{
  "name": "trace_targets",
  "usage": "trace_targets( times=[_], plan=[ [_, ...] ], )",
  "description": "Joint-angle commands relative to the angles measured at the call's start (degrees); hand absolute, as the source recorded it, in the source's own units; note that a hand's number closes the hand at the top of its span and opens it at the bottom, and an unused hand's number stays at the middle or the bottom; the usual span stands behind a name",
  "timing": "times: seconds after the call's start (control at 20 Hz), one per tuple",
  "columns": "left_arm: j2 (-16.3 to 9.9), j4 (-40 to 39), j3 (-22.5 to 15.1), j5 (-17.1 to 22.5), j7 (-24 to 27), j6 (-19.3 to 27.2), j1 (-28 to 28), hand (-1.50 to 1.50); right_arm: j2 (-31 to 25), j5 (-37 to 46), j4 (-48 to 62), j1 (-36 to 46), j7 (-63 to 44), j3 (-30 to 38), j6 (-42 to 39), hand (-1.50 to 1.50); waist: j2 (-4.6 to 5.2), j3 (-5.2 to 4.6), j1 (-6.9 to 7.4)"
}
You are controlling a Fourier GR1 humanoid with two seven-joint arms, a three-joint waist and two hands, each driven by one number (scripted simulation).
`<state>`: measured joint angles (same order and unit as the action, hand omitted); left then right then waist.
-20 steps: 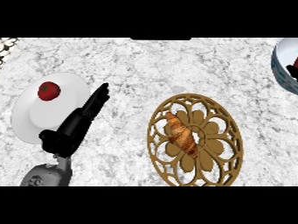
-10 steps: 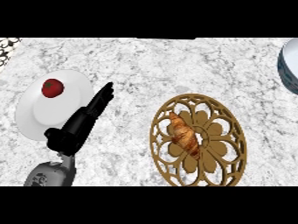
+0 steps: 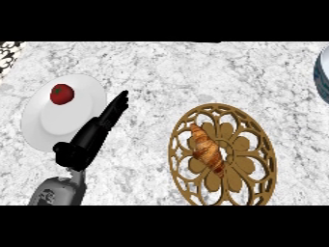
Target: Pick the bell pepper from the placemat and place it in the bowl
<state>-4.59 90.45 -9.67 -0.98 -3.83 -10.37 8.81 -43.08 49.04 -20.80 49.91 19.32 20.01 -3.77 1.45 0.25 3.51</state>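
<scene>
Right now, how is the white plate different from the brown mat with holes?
The white plate is plain and solid; the brown mat is a cut-out flower pattern. The plate holds a red tomato; the mat holds a croissant. The plate lies left, the mat right. Both are round and sit on the counter.

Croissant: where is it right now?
Head view: the croissant lies on the brown openwork placemat, right of centre on the counter, to the right of the left hand and well apart from it.
</scene>
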Motion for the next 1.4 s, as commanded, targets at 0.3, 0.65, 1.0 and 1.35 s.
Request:
trace_targets(
  times=[0.3,0.65,1.0,1.35],
  plan=[
    [0.2,1.4,0.6,1.0,-1.5,-0.3,-0.2,0.0,-2.5,-7.9,7.1,4.6,5.3,9.6,4.4,-1.5,-0.06,0.07,0.31],
    [0.0,-1.1,1.3,0.2,-0.2,-0.2,1.7,0.0,-9.3,-15.9,10.9,4.2,4.3,18.6,0.9,-1.5,0.48,0.18,-0.34],
    [-0.1,0.2,1.8,0.5,-1.3,0.1,1.1,0.0,-16.4,-21.5,13.5,-1.6,5.0,24.8,-2.4,-1.5,0.36,0.35,-0.97],
    [-0.6,1.3,2.5,1.7,-1.5,-0.8,0.4,0.0,-22.0,-24.6,14.3,-9.4,9.9,28.3,-8.5,-1.5,0.27,0.54,-1.58]
  ],
)
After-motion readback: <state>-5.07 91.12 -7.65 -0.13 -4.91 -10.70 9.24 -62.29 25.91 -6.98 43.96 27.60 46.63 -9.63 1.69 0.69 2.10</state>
